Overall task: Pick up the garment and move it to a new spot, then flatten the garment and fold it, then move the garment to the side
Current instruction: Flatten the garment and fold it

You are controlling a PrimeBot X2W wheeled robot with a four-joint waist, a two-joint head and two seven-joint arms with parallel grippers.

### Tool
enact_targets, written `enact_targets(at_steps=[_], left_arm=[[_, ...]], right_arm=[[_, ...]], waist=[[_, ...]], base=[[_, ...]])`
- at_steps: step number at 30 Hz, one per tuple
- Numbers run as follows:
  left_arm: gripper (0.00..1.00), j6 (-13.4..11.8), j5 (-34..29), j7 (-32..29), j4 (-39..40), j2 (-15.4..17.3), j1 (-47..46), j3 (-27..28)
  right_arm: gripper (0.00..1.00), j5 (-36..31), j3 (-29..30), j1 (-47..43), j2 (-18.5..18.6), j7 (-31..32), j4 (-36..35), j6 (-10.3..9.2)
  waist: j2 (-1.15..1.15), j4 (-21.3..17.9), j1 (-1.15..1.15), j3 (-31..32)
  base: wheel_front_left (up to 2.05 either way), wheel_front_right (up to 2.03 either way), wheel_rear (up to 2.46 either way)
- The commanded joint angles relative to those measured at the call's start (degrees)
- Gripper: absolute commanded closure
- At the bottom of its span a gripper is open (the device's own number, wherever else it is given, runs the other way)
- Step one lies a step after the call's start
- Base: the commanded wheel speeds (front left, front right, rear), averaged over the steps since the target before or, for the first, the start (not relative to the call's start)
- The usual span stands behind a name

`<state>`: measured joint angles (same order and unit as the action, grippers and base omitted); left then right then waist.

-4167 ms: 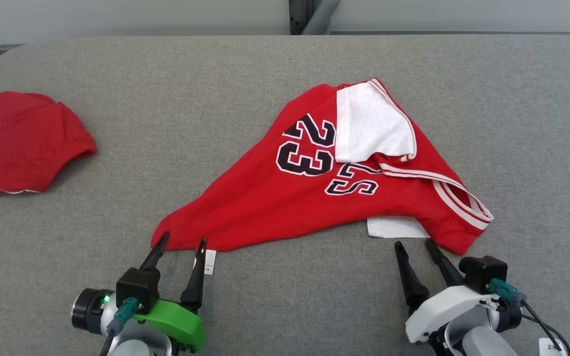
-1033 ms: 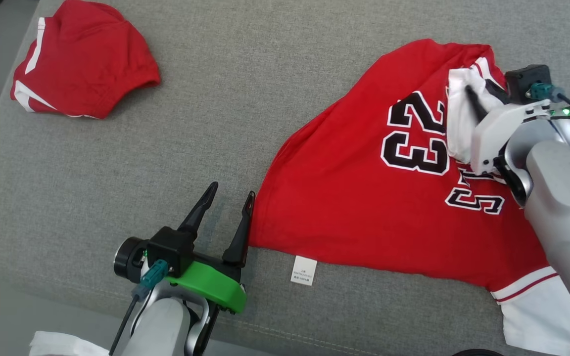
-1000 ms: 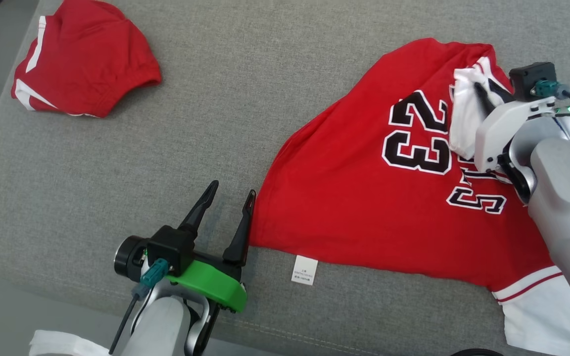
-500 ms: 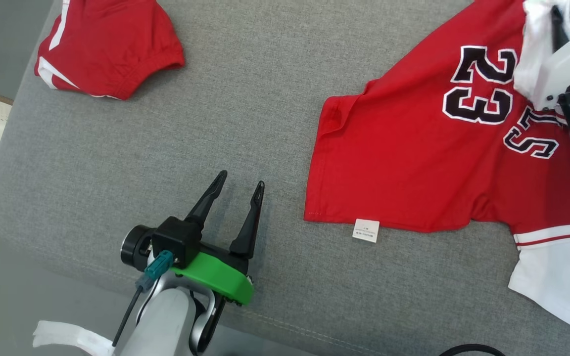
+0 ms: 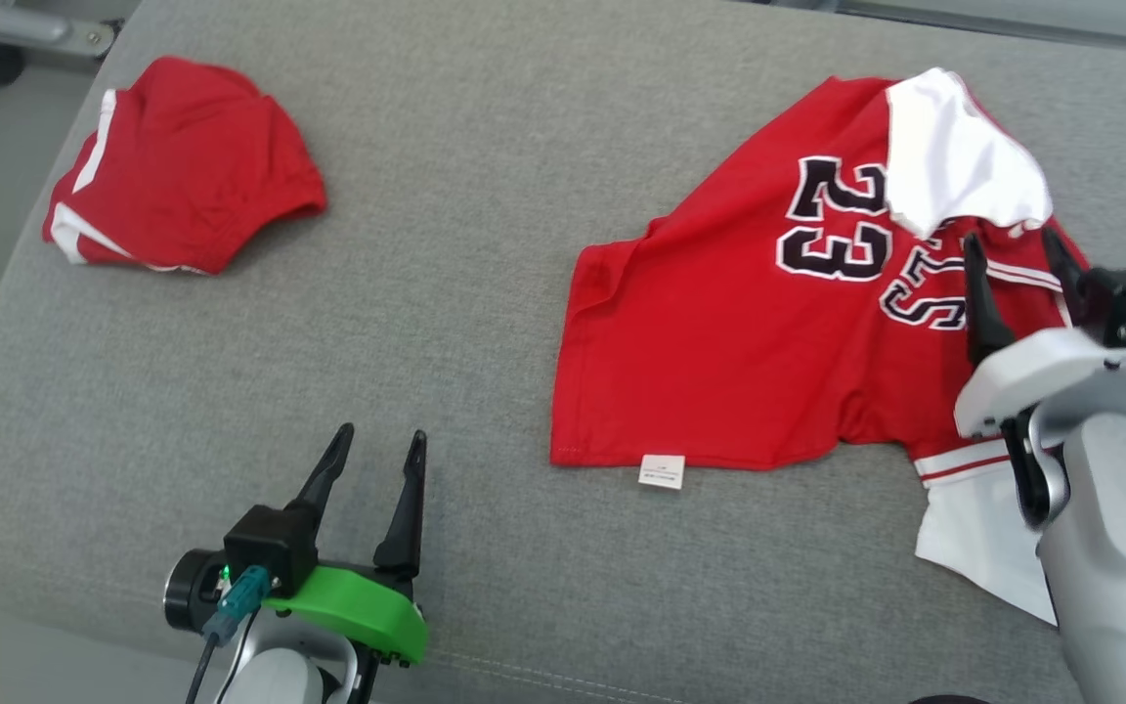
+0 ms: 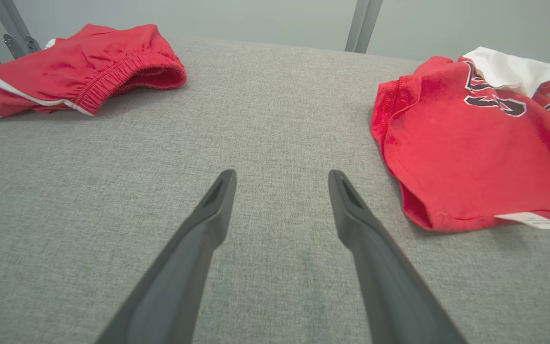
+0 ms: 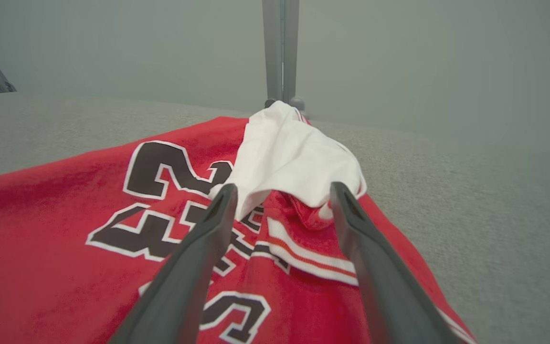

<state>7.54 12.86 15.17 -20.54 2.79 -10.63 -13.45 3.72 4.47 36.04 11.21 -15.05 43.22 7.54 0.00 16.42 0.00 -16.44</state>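
I read the jersey (image 5: 749,362) as only half flattened on the grey pad (image 5: 485,196). Its body lies spread with the number up, but one white sleeve (image 5: 959,161) is flopped over onto the number. I have the right gripper (image 5: 1011,238) over the jersey, just on the near side of that sleeve, fingers spread and empty, backing away from the flap. The left gripper (image 5: 379,433) sits over bare pad well to the jersey's left, also spread and holding nothing, within reach of the hem corner beside the tag (image 5: 662,470). I count two grippers, two red garments (the jersey, and shorts (image 5: 182,166) bunched far to its left), two white sleeves (the second sleeve (image 5: 974,548) is at the jersey's near right edge), and one tag.
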Motion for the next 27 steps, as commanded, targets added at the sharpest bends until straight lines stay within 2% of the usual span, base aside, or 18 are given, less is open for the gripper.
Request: enact_targets(at_steps=[1, 6, 12, 17, 27], left_arm=[[0.00, -0.2, -0.8, 0.0, -0.2, 0.2, 1.5, 1.3], [0.00, -0.2, -2.0, 0.0, -0.2, 0.2, 4.3, 4.7], [0.00, -0.1, -2.5, 0.0, -0.3, 0.2, 8.4, 8.1], [0.00, -0.1, -3.0, 0.0, -0.2, 0.2, 11.0, 10.1], [0.00, -0.1, -3.3, 0.0, 0.1, 0.2, 13.8, 11.6]], right_arm=[[0.00, 0.5, 0.7, -3.6, -0.5, -0.2, -3.2, -0.10], [0.00, 1.9, 1.9, -15.3, -2.7, -0.2, -12.0, -0.10], [0.00, 2.7, 1.5, -25.5, -5.1, -0.2, -17.9, -0.10], [0.00, 2.9, 0.5, -31.0, -6.3, -0.2, -20.4, -0.10], [0.00, 1.3, 0.5, -36.0, -7.9, -0.2, -23.2, -0.09]], waist=[[0.00, -7.8, 0.00, 7.8], [0.00, -10.9, 0.00, 10.9], [0.00, -14.1, 0.00, 14.9], [0.00, -15.7, 0.00, 16.5], [0.00, -16.2, 0.00, 18.7]], base=[[0.00, 0.00, 0.00], [0.00, 0.00, 0.00], [0.00, 0.00, 0.00], [0.00, 0.00, 0.00], [0.00, 0.00, 0.00]])
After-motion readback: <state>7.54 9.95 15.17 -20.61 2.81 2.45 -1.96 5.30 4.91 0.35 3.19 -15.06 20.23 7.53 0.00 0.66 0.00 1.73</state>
